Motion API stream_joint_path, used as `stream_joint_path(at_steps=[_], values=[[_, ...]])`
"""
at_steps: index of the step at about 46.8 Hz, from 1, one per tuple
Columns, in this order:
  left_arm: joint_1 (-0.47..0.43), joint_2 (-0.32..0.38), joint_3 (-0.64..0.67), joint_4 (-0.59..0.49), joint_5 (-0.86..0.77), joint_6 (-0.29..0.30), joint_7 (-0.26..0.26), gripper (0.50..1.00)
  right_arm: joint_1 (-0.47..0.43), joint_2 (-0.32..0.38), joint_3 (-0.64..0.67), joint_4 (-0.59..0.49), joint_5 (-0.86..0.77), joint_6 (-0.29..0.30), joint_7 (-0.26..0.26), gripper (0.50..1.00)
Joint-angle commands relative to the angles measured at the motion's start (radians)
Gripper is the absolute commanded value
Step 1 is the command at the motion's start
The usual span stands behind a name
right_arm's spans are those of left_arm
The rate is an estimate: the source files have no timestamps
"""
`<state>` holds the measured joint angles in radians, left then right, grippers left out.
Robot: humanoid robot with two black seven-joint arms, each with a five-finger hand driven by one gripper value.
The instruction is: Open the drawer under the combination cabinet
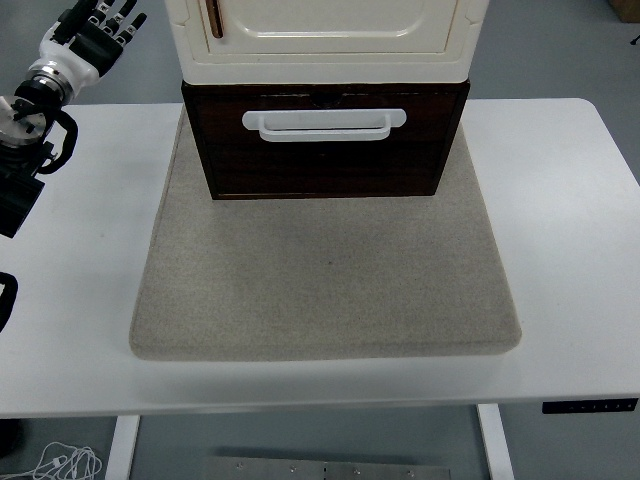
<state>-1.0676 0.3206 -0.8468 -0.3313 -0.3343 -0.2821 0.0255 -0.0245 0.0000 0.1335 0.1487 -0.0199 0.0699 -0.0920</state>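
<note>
Waiting untouched: dark drawer under the cream cabinet, apparently shut, white handle free. Left hand well left of the cabinet, fingers loosely spread, holding nothing. Whole pull remaining.

The place looked like a robotics lab or test room, not a home. A plain white table with a height-control panel on its front edge stood on a bare grey floor. A grey mat was laid out on it as a work surface, with a lone cabinet set on it like a test prop. A black robot arm reached in from the left edge. Loose white cable lay on the floor under the table.
</note>
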Motion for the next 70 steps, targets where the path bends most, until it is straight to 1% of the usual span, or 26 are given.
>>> stream_joint_path(at_steps=[1,18,24,30,36,44,46,48,51,55,60,70], values=[[0.000,0.000,-0.001,0.000,-0.002,0.000,0.001,1.000,0.000,0.000,0.000,0.000,0.000,0.001,0.000,0.928],[0.000,0.002,-0.008,0.000,-0.002,0.000,0.001,1.000,0.000,0.000,0.000,0.000,0.000,0.001,0.000,0.926],[-0.002,0.002,0.000,0.017,-0.002,0.001,0.001,1.000,0.000,0.000,0.000,0.000,0.000,0.001,0.000,0.926],[-0.003,0.017,0.000,0.031,-0.002,0.001,0.001,1.000,0.000,0.000,0.000,0.000,0.000,-0.001,0.000,0.926],[0.000,0.021,-0.003,0.021,-0.002,-0.014,0.001,1.000,0.000,0.000,0.000,-0.001,0.000,0.001,0.000,0.926],[-0.005,0.020,-0.011,0.031,0.008,-0.014,-0.001,1.000,0.000,0.000,0.000,0.000,0.000,0.001,0.000,0.926],[-0.006,0.021,-0.009,0.031,0.012,-0.014,-0.003,1.000,0.000,0.000,0.000,0.000,0.000,0.001,0.000,0.928],[-0.008,0.023,-0.008,0.031,0.014,-0.017,-0.015,1.000,0.000,0.000,0.000,0.000,0.000,-0.001,0.000,0.928],[-0.024,0.038,-0.001,0.031,0.015,-0.017,-0.042,1.000,0.000,0.000,0.000,0.000,0.000,0.001,0.000,0.928],[-0.067,0.071,0.002,0.026,0.014,-0.019,-0.042,1.000,0.000,0.000,0.000,-0.001,0.000,-0.001,0.000,0.928],[-0.106,0.094,-0.003,0.017,0.012,-0.009,-0.044,1.000,0.000,0.000,0.000,0.000,0.000,0.001,0.000,0.928],[-0.201,0.201,0.002,-0.083,0.015,0.000,-0.042,1.000,0.000,0.000,0.000,0.000,0.000,0.001,0.000,0.928]])
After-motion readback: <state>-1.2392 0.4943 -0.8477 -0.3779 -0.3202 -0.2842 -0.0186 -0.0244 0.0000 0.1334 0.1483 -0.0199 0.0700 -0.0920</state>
